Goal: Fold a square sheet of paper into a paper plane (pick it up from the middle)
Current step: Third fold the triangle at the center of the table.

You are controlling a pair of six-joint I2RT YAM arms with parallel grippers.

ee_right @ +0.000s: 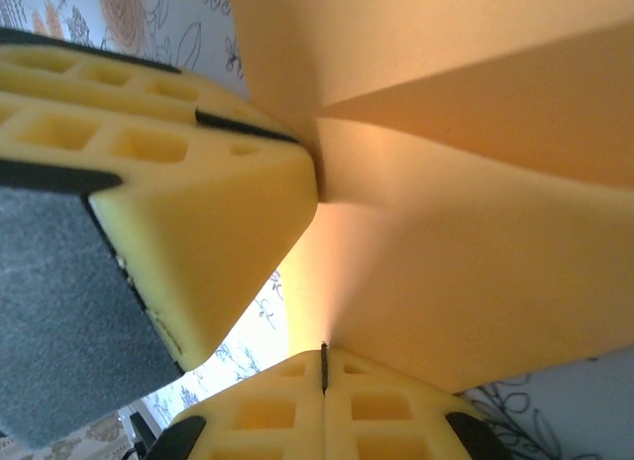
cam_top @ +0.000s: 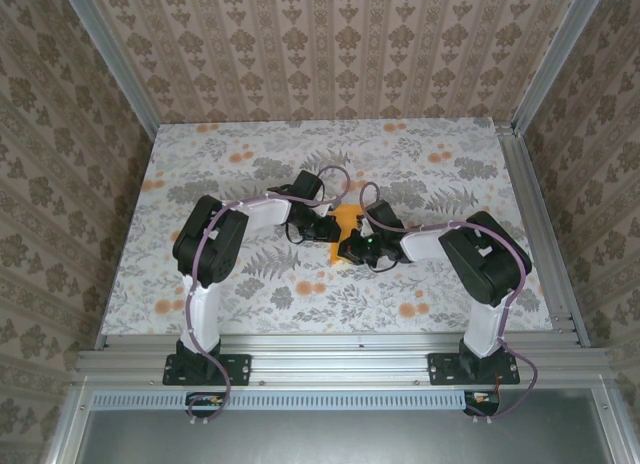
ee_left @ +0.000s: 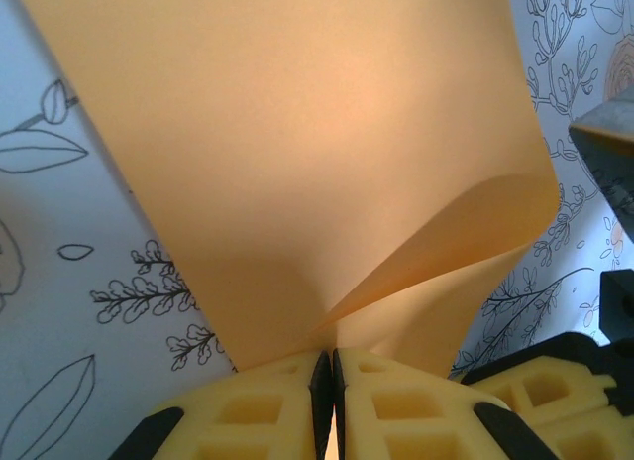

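Note:
The square sheet of paper [cam_top: 346, 220], bright orange and bent into loose folds, lies on the middle of the table between both grippers. My left gripper [cam_top: 333, 231] comes in from the left and is shut on it. In the left wrist view the yellow fingertips [ee_left: 267, 401] pinch the point where two curved layers of the paper [ee_left: 327, 133] meet. My right gripper [cam_top: 352, 247] is shut on the sheet's near edge. In the right wrist view the paper [ee_right: 475, 262] fans up from the closed seam of the right gripper [ee_right: 324, 366], and the left gripper's fingers [ee_right: 218, 212] pinch it just beyond.
The table is covered by a grey floral cloth [cam_top: 250, 164] with orange flower prints. Patterned walls stand at the left, back and right. An aluminium rail [cam_top: 340, 349] along the near edge carries both arm bases. The right gripper's finger [ee_left: 555, 391] is close beside the left one.

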